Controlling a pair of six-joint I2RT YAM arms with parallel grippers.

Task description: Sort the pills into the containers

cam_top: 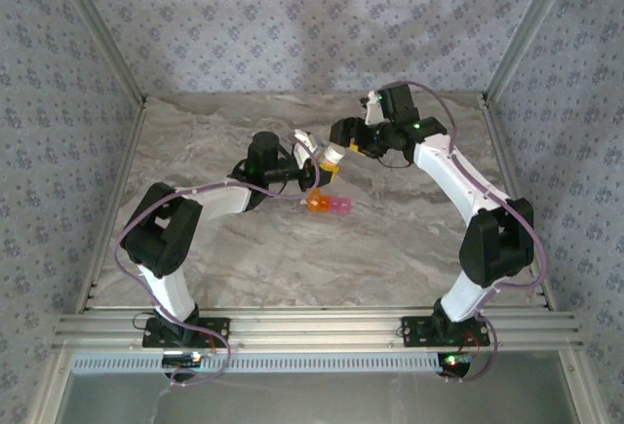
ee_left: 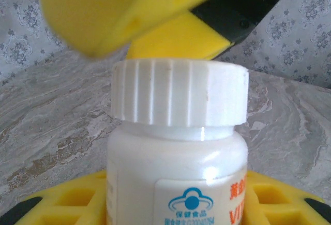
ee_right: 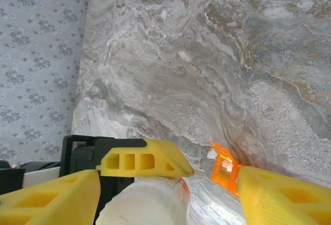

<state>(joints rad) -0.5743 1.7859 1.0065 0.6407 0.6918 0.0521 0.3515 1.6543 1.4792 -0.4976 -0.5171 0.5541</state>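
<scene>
The left end effector (cam_top: 314, 169) is closed on the body of a small white bottle (ee_left: 176, 173), with a yellow finger pressed against each side of it low down. The bottle's printed label carries a blue emblem and orange-red lettering. Its ribbed white cap (ee_left: 178, 93) sits on the neck, and no tilt or gap shows there.

The right end effector (cam_top: 343, 141) is at the cap end of the bottle, with its jaws spread wide. In the right wrist view its yellow fingers (ee_right: 46, 199) stand one on each side of the cap, and there is a clear gap on the side toward the orange compartment. Whether the other finger touches the cap cannot be told. From the left wrist camera those same fingers appear as a blurred yellow mass just above the cap.

The containers (cam_top: 330, 206) rest on the marble-patterned counter (cam_top: 292, 258) close to the bottle, on the side toward the arm bases. The orange compartment (ee_right: 225, 170) is joined to the pink compartment (cam_top: 341, 207), the pink one lying on the right arm's side. Their contents are too small to make out.
</scene>
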